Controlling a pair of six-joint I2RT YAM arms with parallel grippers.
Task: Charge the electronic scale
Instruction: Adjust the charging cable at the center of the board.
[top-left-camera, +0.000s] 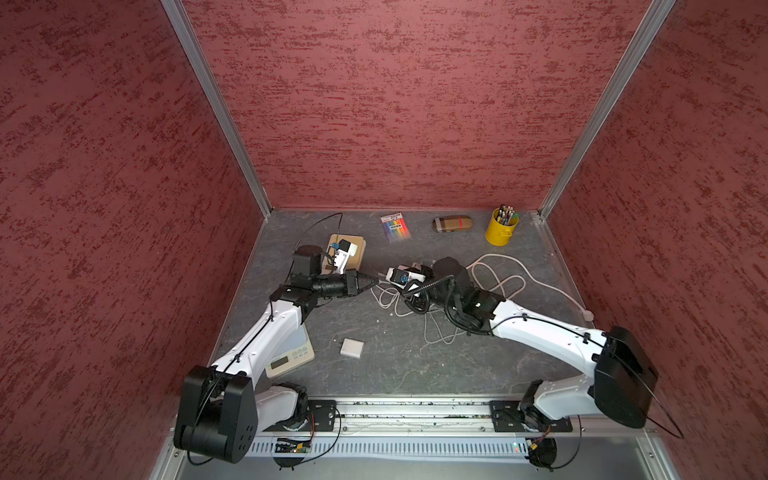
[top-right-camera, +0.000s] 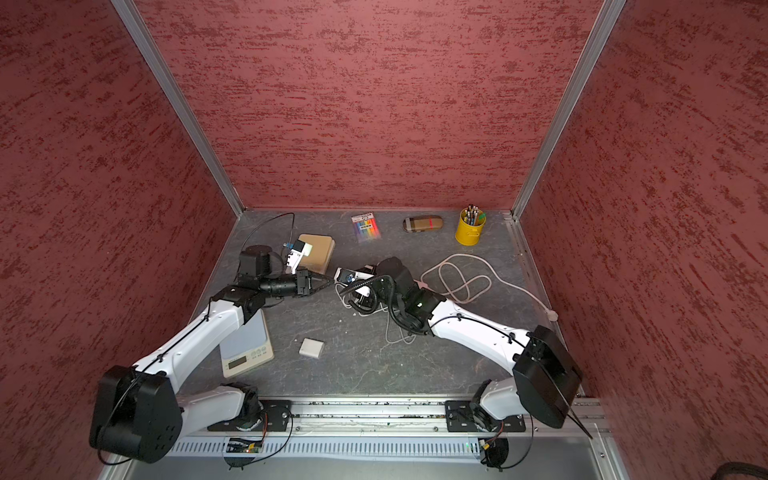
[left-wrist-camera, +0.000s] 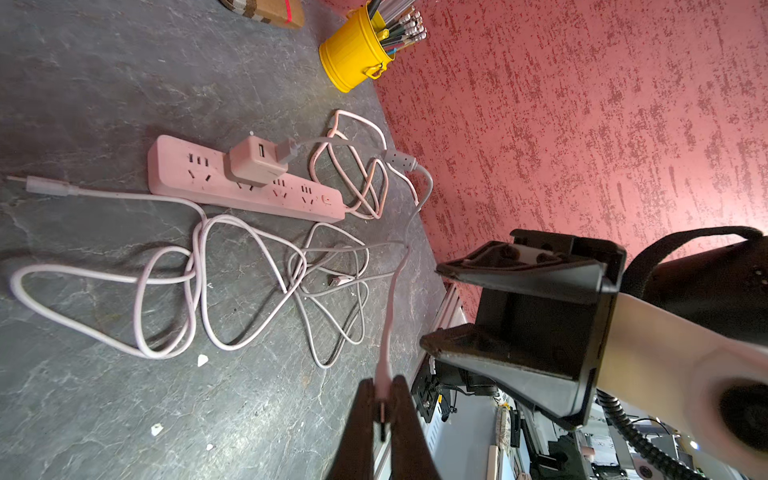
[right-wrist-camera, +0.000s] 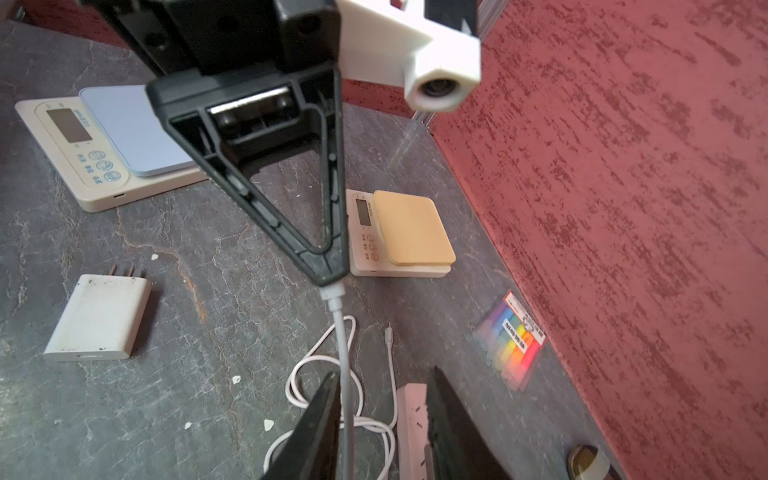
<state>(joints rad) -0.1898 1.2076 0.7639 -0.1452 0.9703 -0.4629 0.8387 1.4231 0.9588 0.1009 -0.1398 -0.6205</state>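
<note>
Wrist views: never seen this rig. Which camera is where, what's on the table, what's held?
The left arm and right arm are robots on a table. The two wide pictures come from one overhead stereo camera; the other two from a camera on each wrist. Lying there: a grey-topped scale, a tan-topped scale, a power strip with a charger plugged in, a loose adapter, a yellow pencil cup. The left jaws are shut on the end of a white cable; the right jaws stand open just short of that cable.

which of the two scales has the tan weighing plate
The smaller scale, nearer the back wall; the larger scale has a pale grey-blue plate.
</note>
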